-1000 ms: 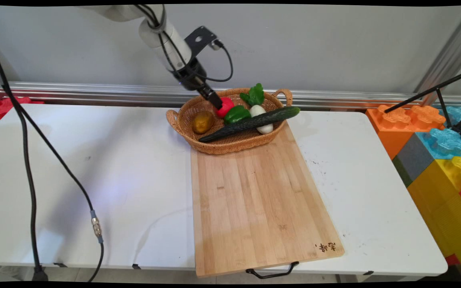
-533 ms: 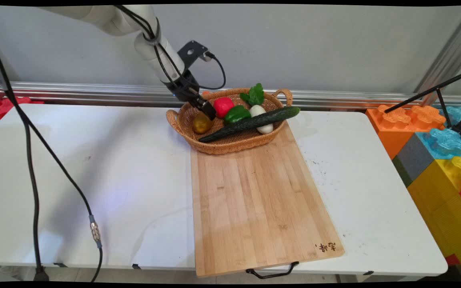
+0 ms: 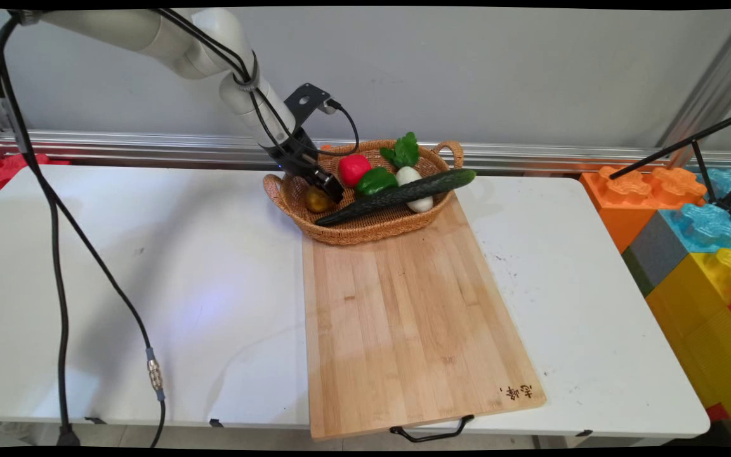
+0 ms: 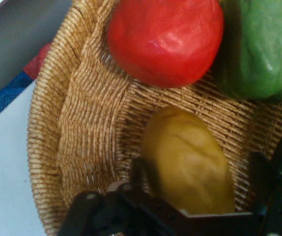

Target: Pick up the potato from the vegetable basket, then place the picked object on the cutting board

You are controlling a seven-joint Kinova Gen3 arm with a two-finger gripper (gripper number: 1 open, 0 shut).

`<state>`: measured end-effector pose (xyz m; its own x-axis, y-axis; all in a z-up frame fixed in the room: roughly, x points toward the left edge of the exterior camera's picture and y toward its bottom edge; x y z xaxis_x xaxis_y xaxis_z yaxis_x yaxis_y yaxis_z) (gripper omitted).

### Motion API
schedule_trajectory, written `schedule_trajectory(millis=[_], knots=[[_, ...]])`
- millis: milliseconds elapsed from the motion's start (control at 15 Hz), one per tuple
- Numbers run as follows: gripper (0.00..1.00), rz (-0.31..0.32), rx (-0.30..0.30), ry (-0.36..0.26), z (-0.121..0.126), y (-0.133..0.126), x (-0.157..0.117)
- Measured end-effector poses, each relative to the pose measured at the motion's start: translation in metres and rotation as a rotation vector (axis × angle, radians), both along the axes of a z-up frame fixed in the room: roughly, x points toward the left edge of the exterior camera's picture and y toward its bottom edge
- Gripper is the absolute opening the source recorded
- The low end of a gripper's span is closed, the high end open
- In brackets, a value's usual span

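I have the gripper (image 4: pixel 195 191) spread wide around the potato (image 4: pixel 187 160) at the left end of the basket (image 4: pixel 82 147), one finger (image 4: pixel 140 172) on each side, not closed.

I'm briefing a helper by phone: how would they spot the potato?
Find the wicker basket at the far end of the wooden cutting board. At the basket's left end, between the open fingers of the gripper, lies the potato: dull yellow-brown, unlike the glossy red pepper beside it.
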<state>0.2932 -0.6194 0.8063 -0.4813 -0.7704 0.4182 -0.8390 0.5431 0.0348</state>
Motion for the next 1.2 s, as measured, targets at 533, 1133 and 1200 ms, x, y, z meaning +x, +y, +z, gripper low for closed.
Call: schedule_trajectory(millis=[533,1133,1200], knots=[[0.0,-0.053,-0.051,-0.052,0.009,0.001,0.005],[0.0,-0.114,-0.188,-0.01,0.088,0.021,-0.044],[0.0,-0.125,-0.196,-0.001,0.095,0.023,-0.05]])
